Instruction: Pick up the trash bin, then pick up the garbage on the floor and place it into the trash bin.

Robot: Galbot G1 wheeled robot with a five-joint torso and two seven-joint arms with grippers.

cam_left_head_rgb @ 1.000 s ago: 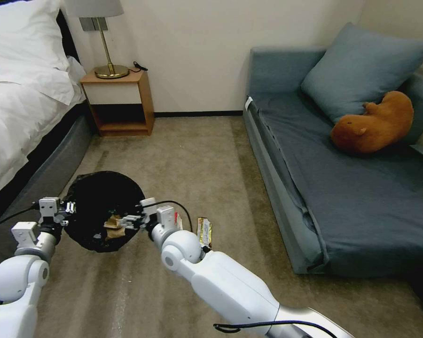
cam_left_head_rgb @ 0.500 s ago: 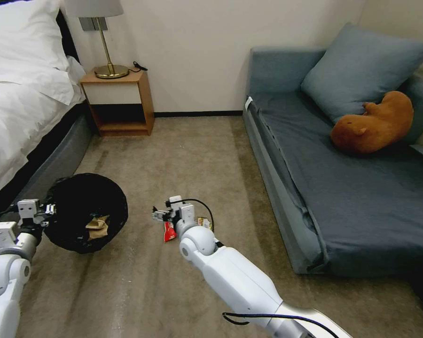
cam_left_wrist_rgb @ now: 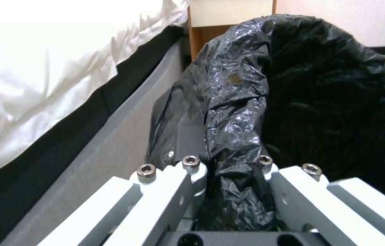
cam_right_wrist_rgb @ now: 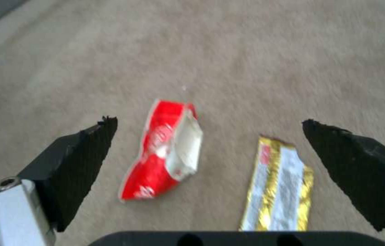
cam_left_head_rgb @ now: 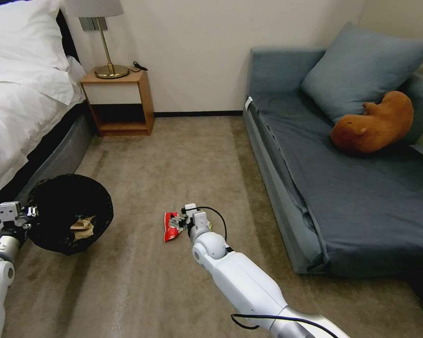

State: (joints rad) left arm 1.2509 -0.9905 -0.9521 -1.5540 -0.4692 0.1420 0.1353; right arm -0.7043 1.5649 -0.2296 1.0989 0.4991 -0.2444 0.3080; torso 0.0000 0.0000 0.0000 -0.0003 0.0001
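The trash bin (cam_left_head_rgb: 56, 206), lined with a crinkly black bag, hangs tilted at the left beside the bed. My left gripper (cam_left_head_rgb: 27, 212) is shut on its rim; in the left wrist view the fingers (cam_left_wrist_rgb: 192, 177) pinch the bag-covered rim of the bin (cam_left_wrist_rgb: 329, 102). Crumpled brown paper (cam_left_head_rgb: 82, 227) lies inside. My right gripper (cam_left_head_rgb: 176, 220) hovers open low over the carpet. A red-and-white snack packet (cam_right_wrist_rgb: 160, 153) lies between its fingers (cam_right_wrist_rgb: 83, 153), a gold-brown bar wrapper (cam_right_wrist_rgb: 276, 191) beside it. The packet (cam_left_head_rgb: 169, 231) also shows in the head view.
A bed (cam_left_head_rgb: 19, 103) runs along the left, with a wooden nightstand (cam_left_head_rgb: 120, 101) and lamp at the back. A blue-grey sofa (cam_left_head_rgb: 343, 188) with a cushion and a brown plush toy (cam_left_head_rgb: 373, 124) fills the right. Open carpet (cam_left_head_rgb: 183, 155) lies between.
My right gripper has pulled away from over the bin, moved right and come down over the red packet. My left arm has carried the bin leftward toward the bed.
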